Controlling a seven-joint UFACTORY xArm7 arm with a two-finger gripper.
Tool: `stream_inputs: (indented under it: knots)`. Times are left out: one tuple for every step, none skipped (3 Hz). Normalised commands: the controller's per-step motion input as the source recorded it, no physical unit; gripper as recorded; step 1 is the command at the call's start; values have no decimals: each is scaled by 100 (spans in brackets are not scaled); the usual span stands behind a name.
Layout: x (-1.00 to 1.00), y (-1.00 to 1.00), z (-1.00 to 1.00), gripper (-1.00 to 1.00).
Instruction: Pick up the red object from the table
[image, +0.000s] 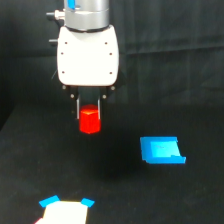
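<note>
**Red object clamped in the gripper, above the table**

Your gripper (89, 116) hangs in the upper left of the exterior view, pointing straight down from its white housing (88, 56). The two thin dark fingers (78, 109) run down either side of the red object (90, 121) and are closed against it. You can see the upper part of the piece between the fingers; its lower part sticks out below the fingertips.

The red object reads as a short faceted block, bright red, held upright. It sits above the table (120, 195), with black surface visible beneath it. Whether it is fully clear of the surface cannot be told for certain from this one view, since the dark table gives no clear shadow line.

On the exterior view's right, well apart from the gripper, a flat bright blue piece (161, 150) lies on the table. At the bottom edge, toward the exterior view's left, you see a pale sheet with blue tape at its corners (65, 211), cut off by the frame.
</note>
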Motion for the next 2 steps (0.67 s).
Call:
stream_inputs:
  knots:
    - [-7, -12, -12, -100]
    - [-5, -3, -35, -100]
